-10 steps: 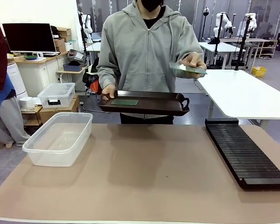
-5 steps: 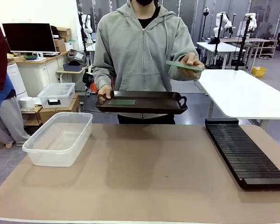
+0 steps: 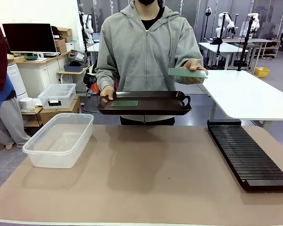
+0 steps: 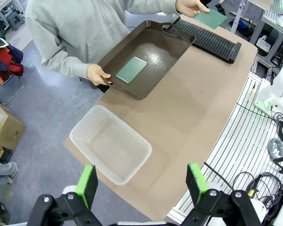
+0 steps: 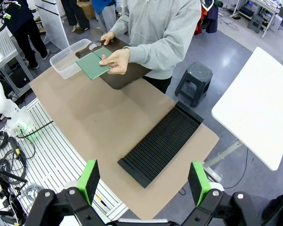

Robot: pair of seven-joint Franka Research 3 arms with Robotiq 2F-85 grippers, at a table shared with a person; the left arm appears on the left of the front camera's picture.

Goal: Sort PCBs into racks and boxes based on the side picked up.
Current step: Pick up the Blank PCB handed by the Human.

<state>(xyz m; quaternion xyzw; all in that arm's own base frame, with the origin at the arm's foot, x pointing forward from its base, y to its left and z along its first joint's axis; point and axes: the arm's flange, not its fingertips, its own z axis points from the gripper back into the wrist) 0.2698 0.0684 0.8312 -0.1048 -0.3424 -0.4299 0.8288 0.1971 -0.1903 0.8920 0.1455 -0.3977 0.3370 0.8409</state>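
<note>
You've got both arms up high, well above the table [image 3: 151, 183]. Left gripper [image 4: 141, 184]: jaws spread wide, nothing between the green pads. Right gripper [image 5: 144, 183]: same story, jaws wide apart and gripping nothing.

Across from you the person [image 3: 146, 52] holds a dark brown tray [image 3: 179, 101] by one end with one hand [image 3: 107, 94], level, at the table's far edge. One PCB [image 3: 124, 103] lies flat on the tray floor, toward the gripped end and apart from the tray's walls. The second PCB [image 3: 187, 72] is in the person's other hand [image 3: 195, 65], pinched at one edge. It is held flat in the air above the tray's free end and reaches out past it, on the rack's side.

The clear box [image 3: 56, 157] sits on the table's left side, close to that edge. The rack [image 3: 247, 153] runs along the right edge, from the far side toward you. Between box and rack you have a broad stretch of open brown tabletop through the middle.
</note>
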